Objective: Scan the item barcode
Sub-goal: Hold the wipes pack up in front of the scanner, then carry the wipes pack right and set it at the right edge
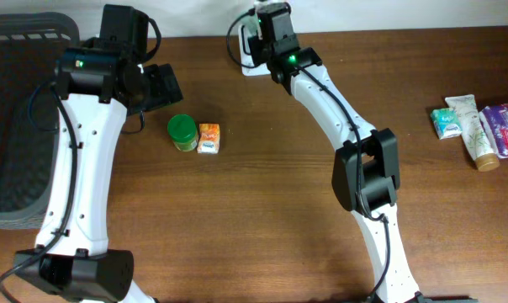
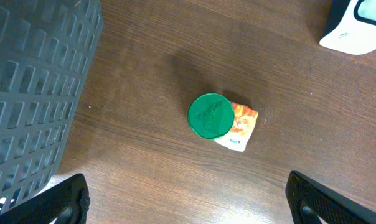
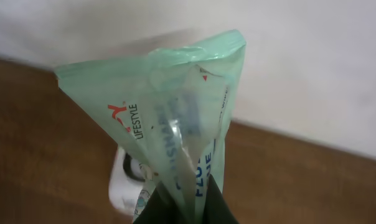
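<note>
Pale green translucent plastic packet (image 3: 175,106), printed with red and blue lettering, stands upright out of the right hand (image 3: 182,208), whose dark fingers (image 3: 216,205) are clenched on its lower edge. The packet's crimped top edge points away from the wrist camera toward the pale wall. Just below and behind the packet, a white plastic scanner unit with a dark window (image 3: 122,180) sits on the brown wooden surface (image 1: 262,185) at its back edge. From overhead the right hand (image 1: 267,38) hangs right above that scanner unit (image 1: 247,63); whether the packet touches it cannot be told.

The left hand (image 1: 157,87) is released, its two black fingers (image 2: 57,202) spread wide at the bottom corners of its wrist view, holding nothing. It hovers above the surface, near a small jar with a round green lid (image 2: 210,115). A small orange-and-white carton (image 2: 241,124) touches the jar's side. A dark grey plastic lattice basket (image 2: 32,87) stands at the left edge of the surface.

Well apart, at the far right edge, three things lie side by side: a teal packet (image 1: 445,123), a white tube with a tan cap (image 1: 473,126) and a purple-and-pink packet (image 1: 506,126).
</note>
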Controlling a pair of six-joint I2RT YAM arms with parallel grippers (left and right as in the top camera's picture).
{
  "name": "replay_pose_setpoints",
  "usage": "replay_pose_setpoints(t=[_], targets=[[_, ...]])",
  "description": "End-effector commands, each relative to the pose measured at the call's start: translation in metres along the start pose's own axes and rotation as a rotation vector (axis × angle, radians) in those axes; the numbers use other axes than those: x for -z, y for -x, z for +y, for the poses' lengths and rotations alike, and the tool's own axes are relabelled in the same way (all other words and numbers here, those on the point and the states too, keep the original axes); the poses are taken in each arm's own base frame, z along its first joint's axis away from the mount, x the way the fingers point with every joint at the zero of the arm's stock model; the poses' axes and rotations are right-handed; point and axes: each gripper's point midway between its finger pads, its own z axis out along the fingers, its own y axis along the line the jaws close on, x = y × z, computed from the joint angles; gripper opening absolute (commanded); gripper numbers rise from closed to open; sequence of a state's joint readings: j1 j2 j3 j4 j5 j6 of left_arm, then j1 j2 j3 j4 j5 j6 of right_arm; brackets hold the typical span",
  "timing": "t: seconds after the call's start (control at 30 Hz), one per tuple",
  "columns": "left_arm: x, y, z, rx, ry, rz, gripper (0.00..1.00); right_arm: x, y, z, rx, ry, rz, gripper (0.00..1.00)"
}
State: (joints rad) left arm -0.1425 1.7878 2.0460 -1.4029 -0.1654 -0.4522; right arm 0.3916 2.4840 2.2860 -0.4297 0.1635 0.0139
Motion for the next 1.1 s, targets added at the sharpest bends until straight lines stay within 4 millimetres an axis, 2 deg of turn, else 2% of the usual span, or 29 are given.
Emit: replay_pose_setpoints(t=[0.0, 0.1, 0.2, 0.27, 0.33, 0.4, 0.5, 0.57, 0.63, 0.7, 0.77, 0.8, 0.87, 0.9, 0.93, 1.07], targets=[[0.007, 0.004, 0.004, -0.003, 0.000, -0.025, 0.99, 0.017, 0.014, -0.002, 0.005, 0.002, -0.011, 0.04], [0.007, 0.004, 0.004, -0.003, 0.000, -0.025, 0.99, 0.031, 0.026, -0.004, 0.003, 0.002, -0.023, 0.04], [0.007, 0.004, 0.004, -0.003, 0.000, -0.025, 0.99, 0.050, 0.059, -0.006, -0.012, 0.005, -0.119, 0.04], [0.007, 0.004, 0.004, -0.003, 0.000, -0.025, 0.99, 0.045, 0.069, -0.005, -0.022, 0.006, -0.175, 0.04], [0.007, 0.004, 0.004, -0.003, 0.000, -0.025, 0.99, 0.032, 0.064, 0.003, -0.021, 0.045, -0.189, 0.04], [0.007, 0.004, 0.003, -0.003, -0.001, -0.025, 0.99, 0.015, 0.051, 0.011, -0.015, 0.076, -0.173, 0.04], [0.007, 0.004, 0.004, -0.003, 0.000, -0.025, 0.99, 0.014, 0.047, 0.010, -0.015, 0.072, -0.162, 0.04], [0.007, 0.004, 0.004, -0.003, 0.000, -0.025, 0.99, 0.027, 0.060, -0.006, -0.026, 0.031, -0.176, 0.04], [0.007, 0.004, 0.004, -0.003, 0.000, -0.025, 0.99, 0.062, 0.072, -0.048, -0.046, -0.083, -0.143, 0.04], [0.007, 0.004, 0.004, -0.003, 0.000, -0.025, 0.99, 0.081, 0.064, -0.073, -0.052, -0.126, -0.077, 0.04], [0.007, 0.004, 0.004, -0.003, 0.000, -0.025, 0.99, 0.101, 0.029, -0.111, -0.061, -0.172, 0.096, 0.04], [0.007, 0.004, 0.004, -0.003, 0.000, -0.025, 0.99, 0.107, 0.004, -0.130, -0.065, -0.193, 0.196, 0.04], [0.007, 0.004, 0.004, -0.003, 0.000, -0.025, 0.99, 0.124, -0.060, -0.177, -0.100, -0.244, 0.445, 0.04], [0.007, 0.004, 0.004, -0.003, 0.000, -0.025, 0.99, 0.130, -0.081, -0.194, -0.098, -0.255, 0.525, 0.04], [0.007, 0.004, 0.004, -0.003, 0.000, -0.025, 0.99, 0.143, -0.114, -0.223, -0.121, -0.275, 0.646, 0.04], [0.007, 0.004, 0.003, -0.003, -0.001, -0.025, 0.99, 0.186, -0.191, -0.295, -0.264, -0.346, 0.893, 0.04]])
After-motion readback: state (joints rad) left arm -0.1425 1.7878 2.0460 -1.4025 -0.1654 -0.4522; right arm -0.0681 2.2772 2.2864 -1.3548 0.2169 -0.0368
